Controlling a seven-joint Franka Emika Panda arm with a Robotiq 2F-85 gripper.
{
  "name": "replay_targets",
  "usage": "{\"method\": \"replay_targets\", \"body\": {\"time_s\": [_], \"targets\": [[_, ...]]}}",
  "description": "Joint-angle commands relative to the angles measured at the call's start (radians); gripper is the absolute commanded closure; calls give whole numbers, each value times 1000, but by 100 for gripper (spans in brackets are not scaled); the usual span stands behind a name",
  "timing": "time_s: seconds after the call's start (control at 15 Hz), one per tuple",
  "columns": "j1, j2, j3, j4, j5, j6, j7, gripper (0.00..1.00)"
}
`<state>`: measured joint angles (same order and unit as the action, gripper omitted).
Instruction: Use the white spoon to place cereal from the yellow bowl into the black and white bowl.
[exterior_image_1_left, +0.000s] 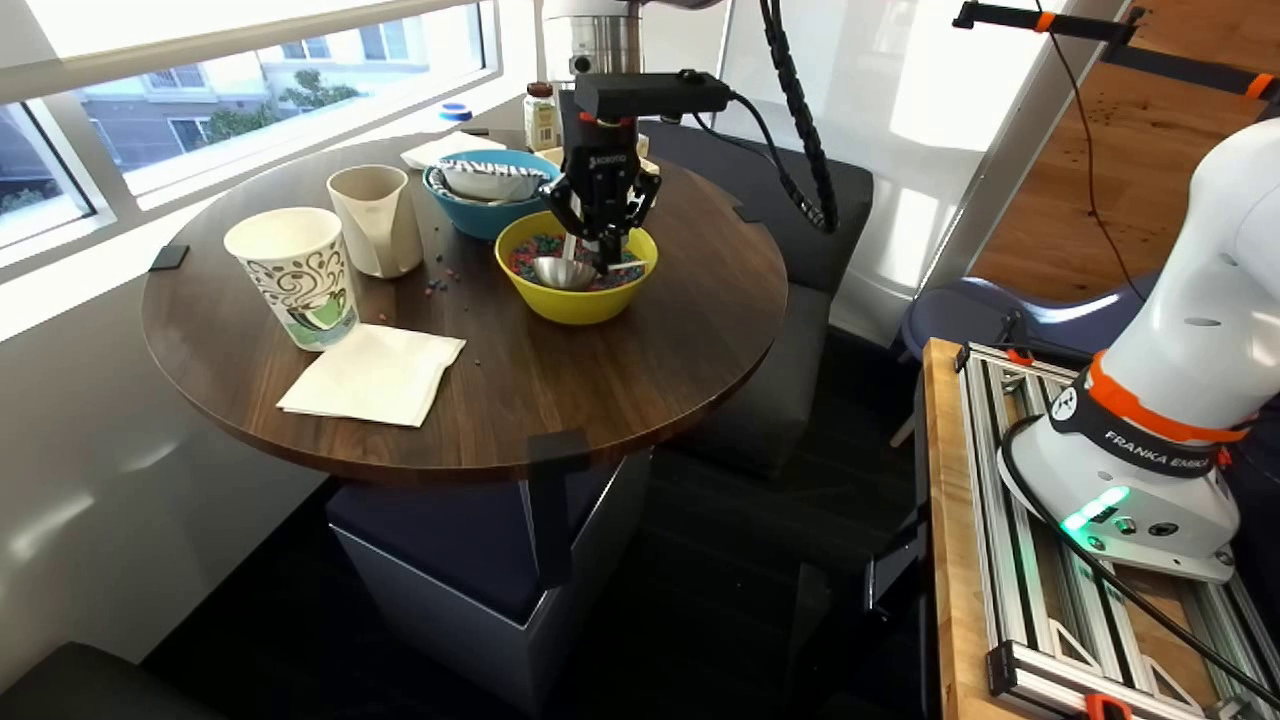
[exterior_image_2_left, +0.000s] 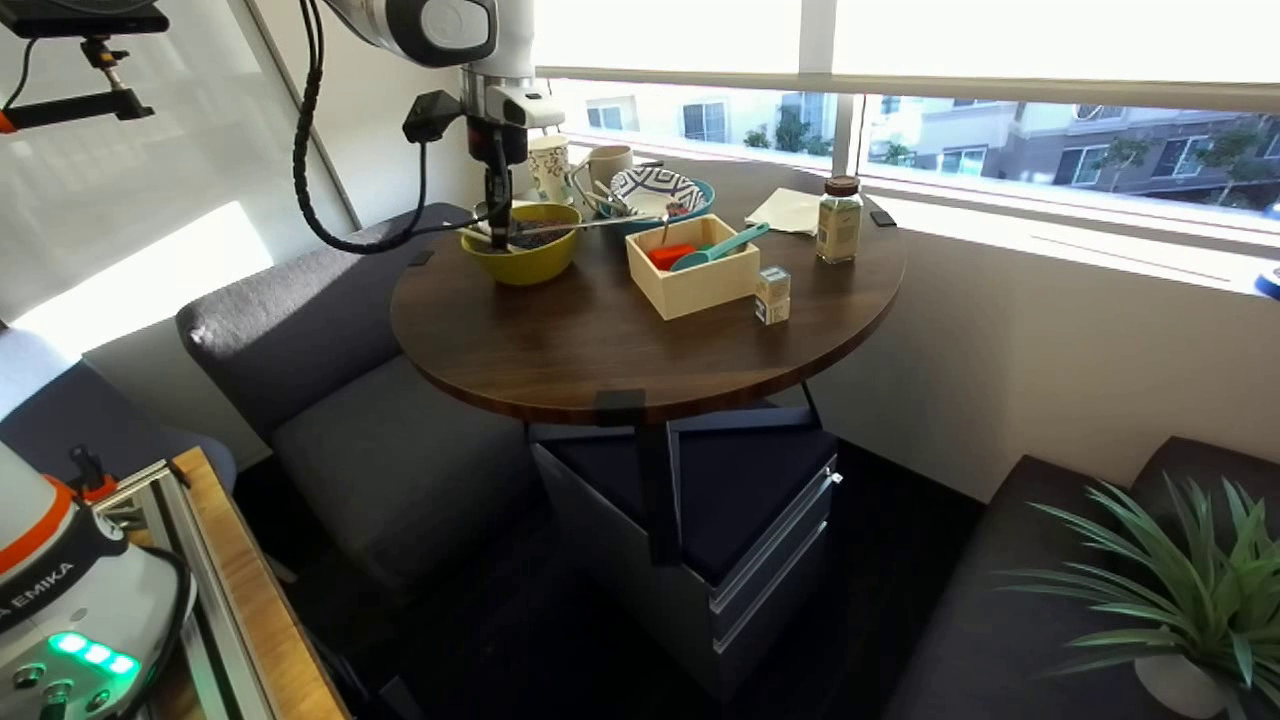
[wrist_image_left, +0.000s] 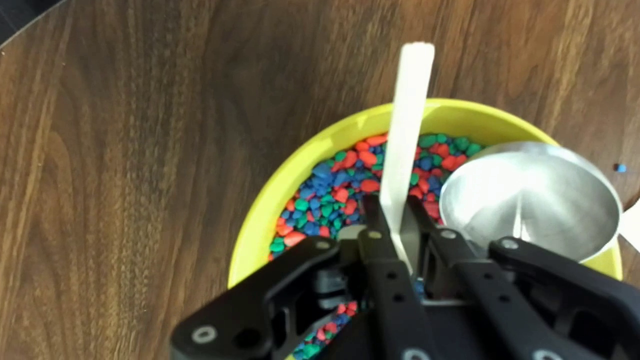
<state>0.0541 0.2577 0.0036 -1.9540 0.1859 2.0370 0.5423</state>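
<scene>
The black two-fingered gripper (wrist_image_left: 395, 212) is clamped on the slim white spoon (wrist_image_left: 406, 110), gripping its flat, straight handle from both sides. The spoon is held at the round, bright yellow bowl (wrist_image_left: 257, 230). In the wrist view its long axis runs almost straight up, leaning slightly right, and the handle's free end passes across the rim, over the round, dark brown wooden table (wrist_image_left: 150, 175). In an exterior view that end points right, close to level. The spoon's scooping end is hidden by the gripper.

In the yellow bowl lies cereal (wrist_image_left: 345, 180), small red, blue and green bits, with a round, shiny metal scoop (wrist_image_left: 530, 200) at one side, its hollow facing up. A little cereal also lies loose on the table.

Just beside stands a round blue bowl (exterior_image_1_left: 480, 215); the black and white bowl (exterior_image_2_left: 655, 185), geometrically patterned, sits tilted inside it. Next comes a square, pale wooden box (exterior_image_2_left: 690, 292) holding a red item (exterior_image_2_left: 670, 257) and a long-handled teal utensil (exterior_image_2_left: 725, 245). Farther off stand a beige mug (exterior_image_1_left: 375, 225), a swirl-patterned white paper cup (exterior_image_1_left: 300, 270) and a glass jar (exterior_image_2_left: 838, 222) with a brown lid. Beyond the table is a window (exterior_image_1_left: 300, 100).
</scene>
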Motion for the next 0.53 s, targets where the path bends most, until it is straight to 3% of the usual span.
{"method": "replay_targets", "body": {"time_s": [0.0, 0.4, 0.47], "targets": [[-5, 27, -6, 12, 20, 34, -39, 96], [-2, 32, -4, 15, 14, 33, -67, 96], [-2, 30, -4, 15, 16, 32, -71, 61]]}}
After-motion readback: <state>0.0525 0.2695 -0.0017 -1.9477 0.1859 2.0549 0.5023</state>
